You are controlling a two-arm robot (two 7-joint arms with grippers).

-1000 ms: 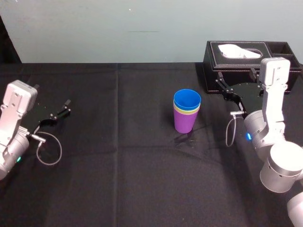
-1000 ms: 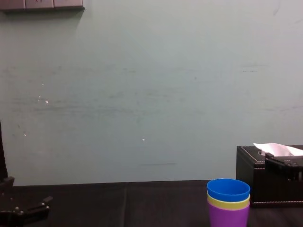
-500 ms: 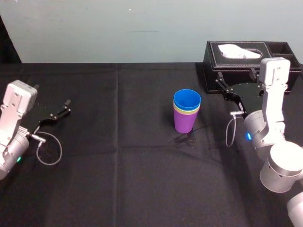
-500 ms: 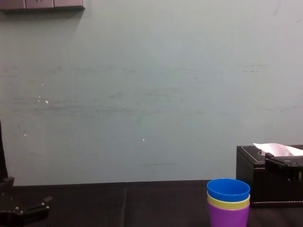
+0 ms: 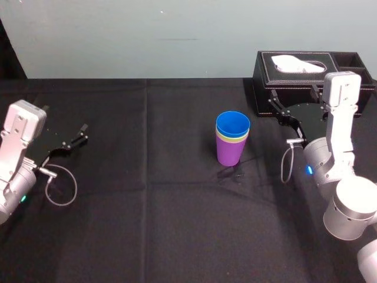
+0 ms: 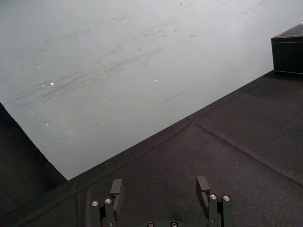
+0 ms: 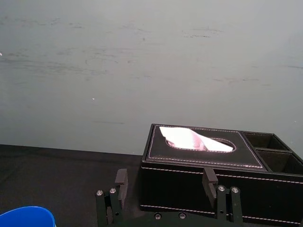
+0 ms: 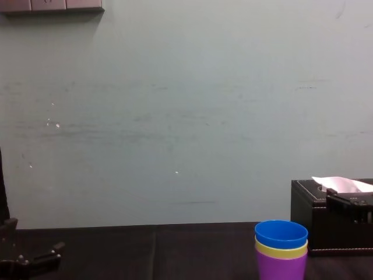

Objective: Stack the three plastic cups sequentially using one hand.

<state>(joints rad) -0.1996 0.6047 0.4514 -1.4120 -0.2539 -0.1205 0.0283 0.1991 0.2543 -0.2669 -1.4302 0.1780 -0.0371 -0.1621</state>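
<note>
Right, from the head view I get the whole layout at once: the three cups are nested in one upright stack near the middle of the desk [image 5: 147,206], the purple cup [image 5: 228,154] at the bottom, the yellow-green cup [image 5: 231,140] showing as a rim band, and the blue cup [image 5: 232,124] on top. The chest view adds the side profile, with the blue [image 8: 281,234], yellow-green [image 8: 281,251] and purple [image 8: 281,267] rims stepped one above another.

My right hand [image 5: 294,93] sits at about 2 o'clock from the stack, near it but apart, with its fingers spread wide and nothing between them. It faces the black tissue box [image 5: 294,68]. The right wrist view confirms this: the right hand [image 7: 164,177] is wide, the tissue box [image 7: 199,161] lies straight ahead, and the blue cup's rim [image 7: 23,217] peeks in at the corner.

My left hand [image 5: 78,135] rests at 9 o'clock from the stack, well apart. Its wrist view shows the left hand [image 6: 159,188] wide and empty over bare desk.
</note>
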